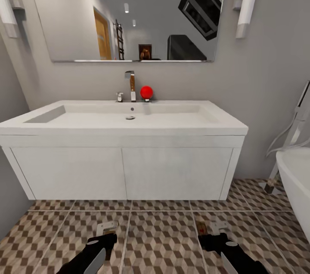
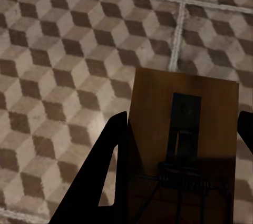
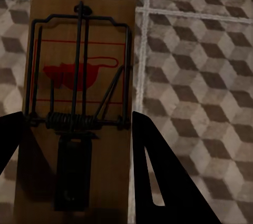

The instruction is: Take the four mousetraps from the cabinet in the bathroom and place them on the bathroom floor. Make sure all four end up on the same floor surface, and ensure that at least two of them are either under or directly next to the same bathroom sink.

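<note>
Facing the bathroom sink [image 1: 125, 130] at twelve o'clock, each arm holds a mousetrap over the bathroom floor [image 1: 161, 233]. Left gripper [image 1: 106, 239] clamps one mousetrap [image 2: 182, 145]; right gripper [image 1: 210, 236] clamps another mousetrap [image 3: 79, 108]. Both boards' long axes point toward the sink.

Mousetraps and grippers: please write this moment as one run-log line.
scene: facing sink | left gripper: shut on mousetrap, above floor | right gripper: shut on second mousetrap | neither placed yet
</note>
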